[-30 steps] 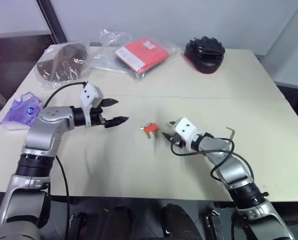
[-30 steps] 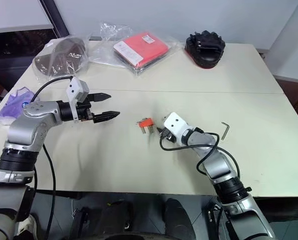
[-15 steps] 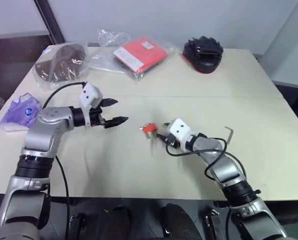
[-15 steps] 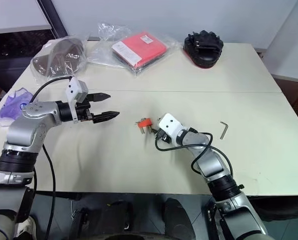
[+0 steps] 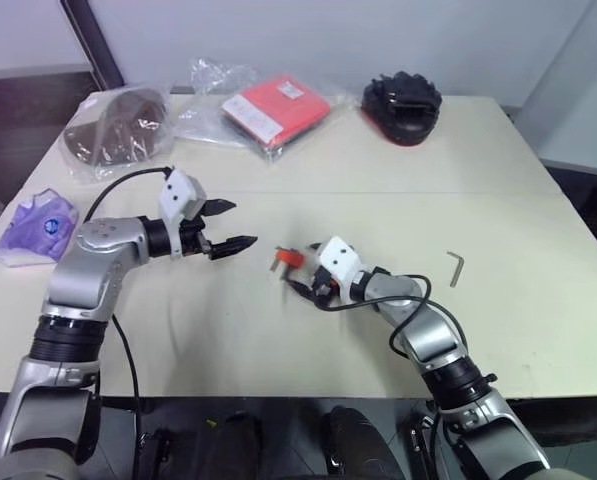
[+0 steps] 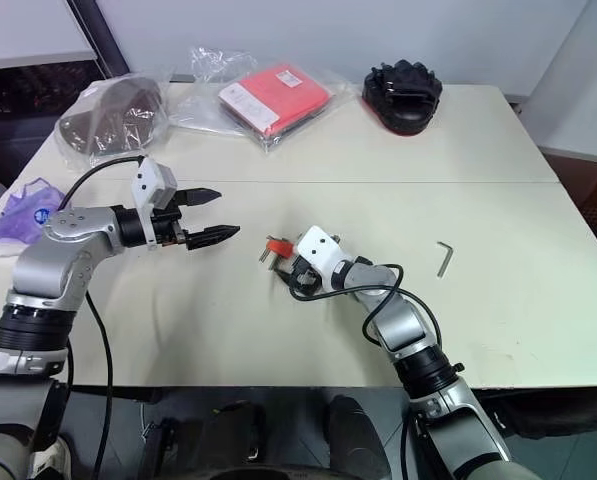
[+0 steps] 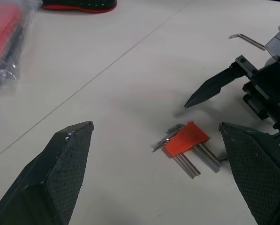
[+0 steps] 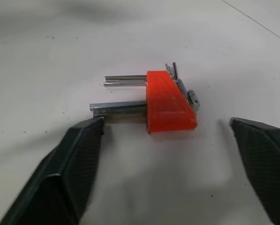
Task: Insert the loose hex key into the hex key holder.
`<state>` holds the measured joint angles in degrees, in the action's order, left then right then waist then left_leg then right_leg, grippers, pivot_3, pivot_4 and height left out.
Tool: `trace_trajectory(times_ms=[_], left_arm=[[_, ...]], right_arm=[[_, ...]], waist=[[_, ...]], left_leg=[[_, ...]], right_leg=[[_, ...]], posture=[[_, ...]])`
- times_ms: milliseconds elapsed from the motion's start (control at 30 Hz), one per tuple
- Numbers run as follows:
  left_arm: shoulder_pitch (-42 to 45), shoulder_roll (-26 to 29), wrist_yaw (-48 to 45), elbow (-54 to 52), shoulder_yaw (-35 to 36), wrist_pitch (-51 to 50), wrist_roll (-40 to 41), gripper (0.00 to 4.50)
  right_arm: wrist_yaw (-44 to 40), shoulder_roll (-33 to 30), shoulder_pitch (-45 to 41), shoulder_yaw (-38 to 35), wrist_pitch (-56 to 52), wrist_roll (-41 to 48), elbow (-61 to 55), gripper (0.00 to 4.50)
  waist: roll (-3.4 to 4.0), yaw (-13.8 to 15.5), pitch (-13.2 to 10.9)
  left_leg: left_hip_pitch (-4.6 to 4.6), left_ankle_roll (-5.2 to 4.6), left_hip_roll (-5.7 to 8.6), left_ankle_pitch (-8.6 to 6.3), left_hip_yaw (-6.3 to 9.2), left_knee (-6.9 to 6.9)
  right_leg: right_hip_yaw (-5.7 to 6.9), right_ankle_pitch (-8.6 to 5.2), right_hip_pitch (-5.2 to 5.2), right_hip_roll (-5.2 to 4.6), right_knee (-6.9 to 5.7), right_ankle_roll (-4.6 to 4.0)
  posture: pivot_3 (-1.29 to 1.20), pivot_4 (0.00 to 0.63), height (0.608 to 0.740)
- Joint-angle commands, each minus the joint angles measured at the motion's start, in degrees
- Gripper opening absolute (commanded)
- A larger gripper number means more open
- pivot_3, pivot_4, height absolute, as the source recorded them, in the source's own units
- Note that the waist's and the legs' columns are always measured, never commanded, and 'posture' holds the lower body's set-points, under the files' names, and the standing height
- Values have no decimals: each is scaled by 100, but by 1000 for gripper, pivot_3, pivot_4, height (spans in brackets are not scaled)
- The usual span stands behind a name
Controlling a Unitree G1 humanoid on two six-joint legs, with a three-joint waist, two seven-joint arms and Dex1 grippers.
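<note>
The right claw (image 5: 300, 288) has slid left across the table (image 5: 378, 190) since a moment ago and now stands wide open, holding nothing, with the orange holder (image 8: 169, 102) lying flat just in front of its two fingers. The left claw (image 5: 233, 225) stays up in the air, wide open too. The loose key (image 5: 455, 267) lies well apart, off to the right.

Lab-like room: plain white table (image 5: 538, 190)
</note>
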<state>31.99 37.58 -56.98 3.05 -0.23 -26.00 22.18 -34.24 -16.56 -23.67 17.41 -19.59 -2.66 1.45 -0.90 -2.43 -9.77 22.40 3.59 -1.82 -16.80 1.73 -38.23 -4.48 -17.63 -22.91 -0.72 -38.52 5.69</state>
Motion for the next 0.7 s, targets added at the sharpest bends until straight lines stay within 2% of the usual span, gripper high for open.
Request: trace_trajectory(times_ms=[33,267,567,633,700], left_arm=[[16,-13,44,-247,165,-6,109,4500],[65,-87,79,-265,98,-18,103,4500],[20,-59,104,-337,135,-40,109,4500],[11,-56,117,-354,144,-45,109,4500],[7,-58,131,-369,153,-56,109,4500]], right_arm=[[-27,28,-98,-226,13,170,133,4453],[-402,191,-489,-528,-45,692,1014,4453],[-567,369,-707,-378,114,668,1428,4453],[-554,408,-721,-374,156,651,1492,3920],[-577,411,-733,-346,243,602,1560,3016]], waist=[[0,0,0],[0,-7,0],[1,-23,1],[1,-24,1],[1,-23,1]], left_leg=[[0,0,0,0,0,0],[-3,0,0,0,-1,0],[-4,0,-1,0,0,0],[-5,0,-1,0,0,0],[-5,0,-1,0,0,0]], right_leg=[[0,0,0,0,0,0],[0,0,3,0,-1,0],[0,0,0,0,-6,0],[0,0,0,0,-8,0],[0,0,-1,0,-10,0]], posture=[[0,150,740],[0,150,740],[0,150,740],[0,150,740],[0,150,740]])
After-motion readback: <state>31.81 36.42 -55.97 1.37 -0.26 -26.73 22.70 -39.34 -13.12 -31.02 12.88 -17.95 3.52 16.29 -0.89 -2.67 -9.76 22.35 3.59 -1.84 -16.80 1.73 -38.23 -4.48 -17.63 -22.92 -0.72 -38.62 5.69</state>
